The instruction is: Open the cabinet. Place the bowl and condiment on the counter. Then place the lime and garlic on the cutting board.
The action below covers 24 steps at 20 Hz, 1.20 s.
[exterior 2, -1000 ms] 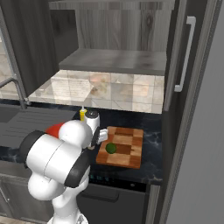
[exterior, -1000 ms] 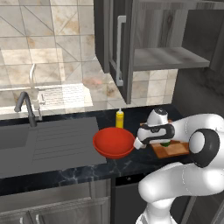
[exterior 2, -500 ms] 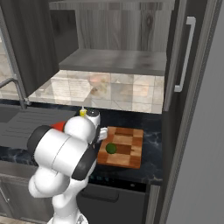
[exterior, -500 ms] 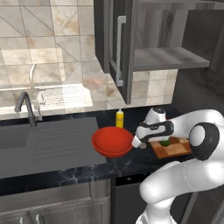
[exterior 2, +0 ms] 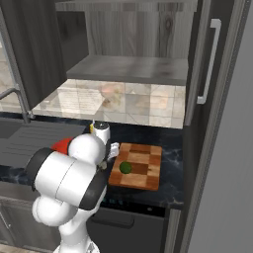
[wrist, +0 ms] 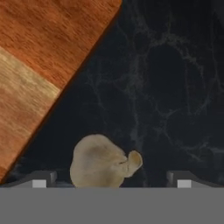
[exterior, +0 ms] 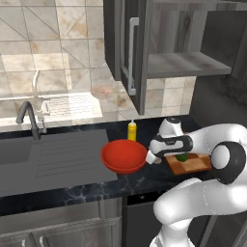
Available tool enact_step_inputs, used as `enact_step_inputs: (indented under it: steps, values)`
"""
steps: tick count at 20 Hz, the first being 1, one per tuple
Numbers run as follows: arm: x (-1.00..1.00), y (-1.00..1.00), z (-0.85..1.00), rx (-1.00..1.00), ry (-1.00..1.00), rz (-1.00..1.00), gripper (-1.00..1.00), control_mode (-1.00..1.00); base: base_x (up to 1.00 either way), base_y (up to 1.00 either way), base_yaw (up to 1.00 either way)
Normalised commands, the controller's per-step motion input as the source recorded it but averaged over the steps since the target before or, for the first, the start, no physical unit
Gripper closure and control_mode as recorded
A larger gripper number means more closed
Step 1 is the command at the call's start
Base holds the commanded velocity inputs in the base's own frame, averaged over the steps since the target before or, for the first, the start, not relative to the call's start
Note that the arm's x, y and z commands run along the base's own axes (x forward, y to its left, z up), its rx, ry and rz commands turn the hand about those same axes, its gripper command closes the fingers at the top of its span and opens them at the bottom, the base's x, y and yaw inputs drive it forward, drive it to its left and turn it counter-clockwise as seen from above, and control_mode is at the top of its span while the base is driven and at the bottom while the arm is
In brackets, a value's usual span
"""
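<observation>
The cabinet (exterior: 183,65) (exterior 2: 128,69) stands open, its shelf bare. On the black counter (exterior: 144,181) (wrist: 166,87) sit the red bowl (exterior: 123,157) (exterior 2: 63,145) and, behind it, the yellow condiment (exterior: 131,131) (exterior 2: 92,128). The lime (exterior: 182,157) (exterior 2: 125,167) lies on the checkered cutting board (exterior: 193,165) (exterior 2: 143,170) (wrist: 43,65). The pale garlic (wrist: 103,162) rests on the counter just off the board's edge. My gripper (exterior: 153,158) (wrist: 111,180) is open and low over it, pointing down between bowl and board, one fingertip on each side of the bulb.
A grey sink and drainboard (exterior: 53,154) with a faucet (exterior: 29,118) lie left of the bowl. The open cabinet door (exterior: 128,53) hangs above the condiment, and the other door (exterior 2: 207,64) stands at the right. My own arm hides part of the counter.
The hand has shifted a little between the bowl and the board. The jaws have stayed open, and bowl, condiment and lime have not moved.
</observation>
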Motion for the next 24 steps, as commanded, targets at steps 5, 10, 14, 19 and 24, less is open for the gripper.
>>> enact_step_inputs:
  steps: [5, 10, 14, 19, 24]
  values:
    - [-0.3, 0.0, -0.13, -0.01, 0.0, 0.04, -1.0, -1.0, 0.0, 0.0, 0.0]
    - [0.03, -0.09, -0.28, -0.01, -0.01, 0.07, -1.0, -1.0, 0.0, 0.0, 0.0]
    - [0.02, -0.12, -0.25, -0.02, -0.06, 0.07, -1.0, -1.0, 0.0, 0.0, 0.0]
    - [0.0, -0.06, -0.16, -0.01, -0.04, 0.06, -1.0, -1.0, 0.0, 0.0, 0.0]
    - [0.0, 0.0, -0.18, 0.0, -0.01, 0.06, 1.0, -1.0, 0.0, 0.0, 0.0]
